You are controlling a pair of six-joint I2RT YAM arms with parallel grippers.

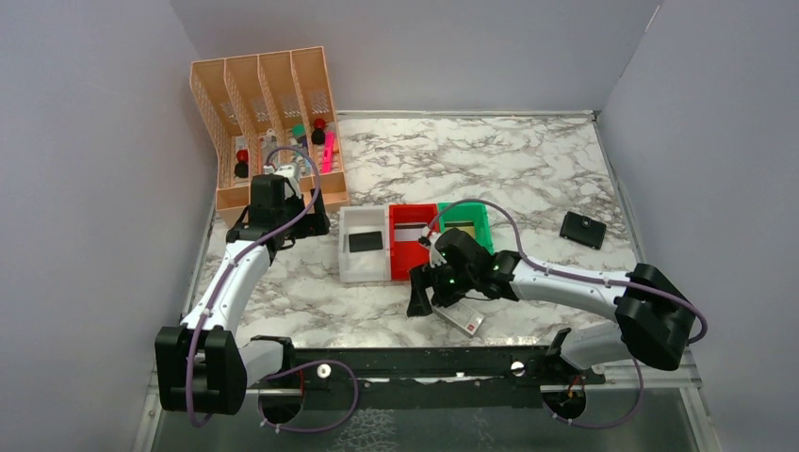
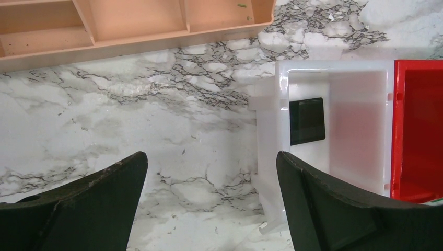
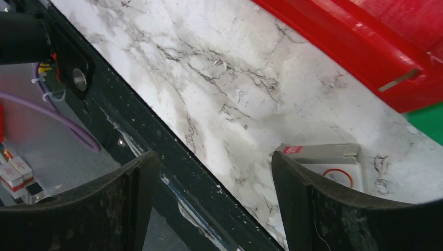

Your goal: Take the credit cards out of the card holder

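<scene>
The card holder (image 1: 582, 229) lies flat and black at the far right of the marble table, well away from both arms. One black credit card (image 1: 366, 241) (image 2: 307, 121) rests in the white bin (image 1: 350, 268) (image 2: 271, 112). A yellowish card (image 1: 460, 227) lies in the green bin (image 1: 483, 229). My left gripper (image 1: 300, 218) (image 2: 211, 159) hangs open and empty over bare marble, just left of the white bin. My right gripper (image 1: 429, 299) (image 3: 214, 159) is open and empty above the table's front edge, below the red bin (image 1: 398, 262) (image 3: 365, 57).
A small whitish case with a red mark (image 1: 464, 320) (image 3: 326, 159) lies by the right finger of my right gripper. An orange slotted organizer (image 1: 273, 122) (image 2: 130, 26) with pens stands at the back left. The black mounting rail (image 1: 424, 363) (image 3: 156, 141) runs along the front edge.
</scene>
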